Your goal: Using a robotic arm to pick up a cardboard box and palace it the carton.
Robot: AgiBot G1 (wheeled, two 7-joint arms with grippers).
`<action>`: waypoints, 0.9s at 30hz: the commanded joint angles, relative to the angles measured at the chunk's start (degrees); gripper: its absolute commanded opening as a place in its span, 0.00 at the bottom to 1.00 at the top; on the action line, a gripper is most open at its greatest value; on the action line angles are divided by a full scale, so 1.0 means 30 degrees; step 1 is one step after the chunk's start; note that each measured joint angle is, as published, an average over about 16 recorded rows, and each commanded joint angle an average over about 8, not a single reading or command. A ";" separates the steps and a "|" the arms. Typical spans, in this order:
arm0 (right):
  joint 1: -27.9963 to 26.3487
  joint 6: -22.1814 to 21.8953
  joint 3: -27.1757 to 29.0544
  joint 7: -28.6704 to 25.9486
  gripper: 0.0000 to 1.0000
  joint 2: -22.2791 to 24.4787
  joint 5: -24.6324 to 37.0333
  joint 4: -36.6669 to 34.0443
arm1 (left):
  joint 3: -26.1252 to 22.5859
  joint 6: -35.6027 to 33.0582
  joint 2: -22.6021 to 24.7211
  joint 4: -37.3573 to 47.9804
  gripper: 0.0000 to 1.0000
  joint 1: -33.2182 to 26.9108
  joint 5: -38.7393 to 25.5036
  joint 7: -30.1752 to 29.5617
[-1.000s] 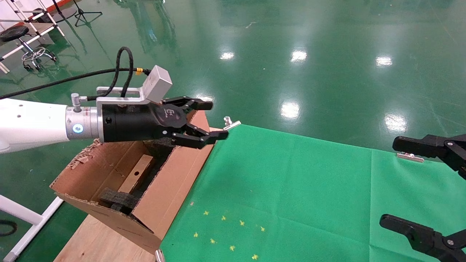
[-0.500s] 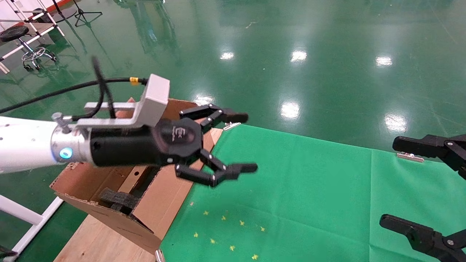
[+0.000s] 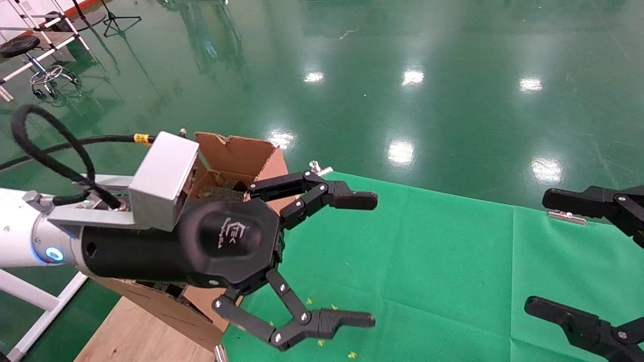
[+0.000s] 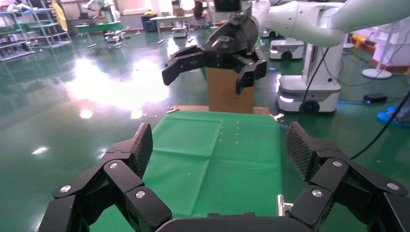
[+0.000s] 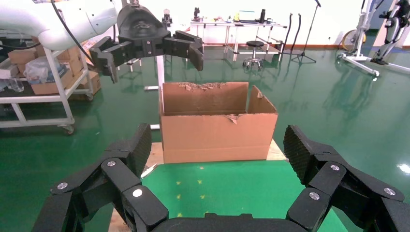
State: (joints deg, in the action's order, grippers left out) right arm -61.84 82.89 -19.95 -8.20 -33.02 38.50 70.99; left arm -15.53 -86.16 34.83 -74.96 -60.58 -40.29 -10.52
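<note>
Left gripper (image 3: 370,259): raised at 9 o'clock, jaws spread wide, empty. Carton (image 5: 217,129): large, brown, corrugated, torn-edged flaps, at 10 o'clock beside green cloth (image 3: 427,261). Right gripper (image 5: 215,154): at 3 o'clock, jaws wide, empty.

Robotics lab, glossy green floor (image 3: 453,40), equipment racks (image 4: 29,29), workbenches (image 5: 232,26)

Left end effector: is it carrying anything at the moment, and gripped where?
Nothing is held. The left end effector is spread wide and empty beside the carton. The right end effector is open and empty too.
</note>
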 commanded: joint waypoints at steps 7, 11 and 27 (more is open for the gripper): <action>0.0001 -0.0002 0.0000 0.0000 1.00 0.0001 -0.0002 -0.0001 | -0.0018 0.0025 0.0000 0.0086 1.00 -0.0051 -0.0078 -0.0005; 0.0001 -0.0001 0.0001 0.0000 1.00 0.0001 -0.0002 -0.0001 | -0.0058 0.0062 0.0017 0.0194 1.00 -0.0128 -0.0203 -0.0027; 0.0001 0.0002 0.0000 0.0000 1.00 0.0001 -0.0002 -0.0001 | -0.0131 0.0135 0.0044 0.0396 1.00 -0.0269 -0.0437 -0.0061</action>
State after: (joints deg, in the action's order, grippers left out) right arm -61.84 82.90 -19.95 -8.20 -33.02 38.50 70.99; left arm -15.92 -85.76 34.96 -73.78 -61.38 -41.59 -10.70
